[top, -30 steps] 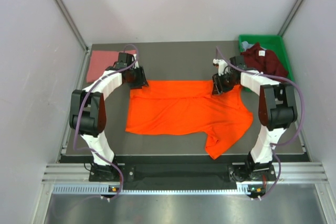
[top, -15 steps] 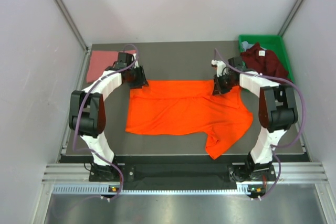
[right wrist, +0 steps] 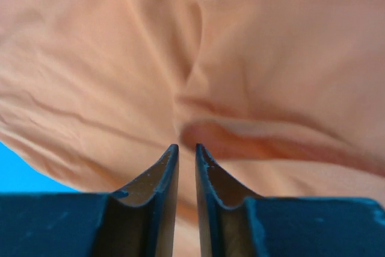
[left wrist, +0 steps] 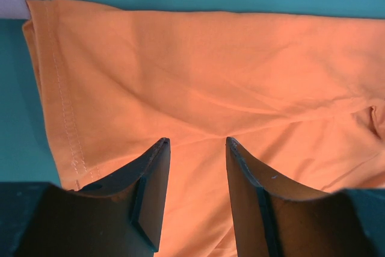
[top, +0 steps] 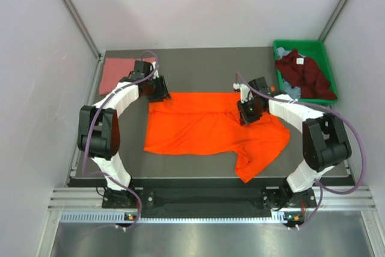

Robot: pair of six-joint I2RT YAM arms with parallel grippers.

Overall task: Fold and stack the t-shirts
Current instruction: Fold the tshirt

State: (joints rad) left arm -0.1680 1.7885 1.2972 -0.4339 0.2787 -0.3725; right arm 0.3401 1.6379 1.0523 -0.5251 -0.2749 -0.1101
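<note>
I saw the orange t-shirt stretched parallel to the table's far edge, hem leftward. The left gripper stood half-spread and the right gripper narrowed, its grip unclear.

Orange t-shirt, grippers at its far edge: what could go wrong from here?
The right gripper has its jaws nearly together at a ridge of the orange t-shirt; it may catch too little cloth and slip.
The left gripper has its jaws apart over flat cloth, so one side alone could lift, skewing the fold.
</note>
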